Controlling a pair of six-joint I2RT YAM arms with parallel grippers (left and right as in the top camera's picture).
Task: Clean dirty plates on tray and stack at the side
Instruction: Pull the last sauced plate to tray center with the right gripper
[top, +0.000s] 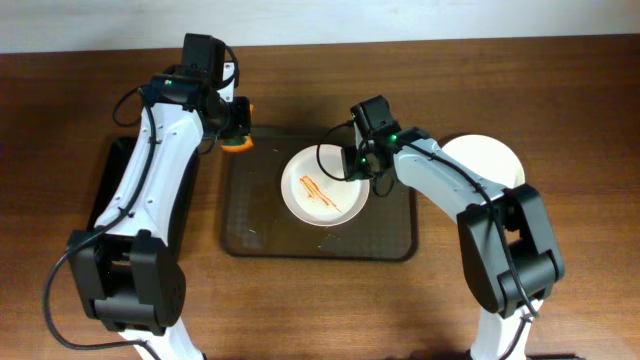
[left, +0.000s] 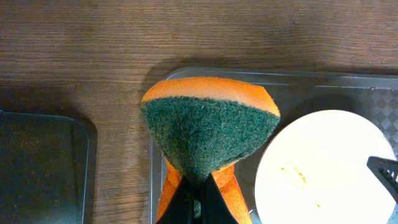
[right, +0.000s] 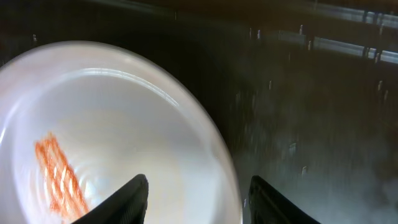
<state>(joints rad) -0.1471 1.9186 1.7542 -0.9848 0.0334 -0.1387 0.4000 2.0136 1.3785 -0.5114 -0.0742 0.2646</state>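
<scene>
While my left gripper (left: 198, 194) is clamped on the sponge (left: 208, 124), its fingers pinch the green scouring face, with the orange foam on the outer side. The sponge hangs over the tray's (top: 380, 235) corner that lies nearest the table's far edge and left side, well apart from the dirty plate (top: 323, 187).

My right gripper (right: 196, 193) is about half open and closing, one finger (right: 134, 196) over the plate's white bowl and the other over the dark tray floor, with the plate's rim between them. I cannot tell whether either pad touches the rim.

The dirty plate sits on the tray in the middle of the tabletop, a little toward the far edge, with an orange smear (right: 59, 177) across its inside. A clean white plate (top: 490, 160) lies off the tray toward the table's right edge. A dark bin (top: 105, 180) lies toward the left edge, just beside the tray.
</scene>
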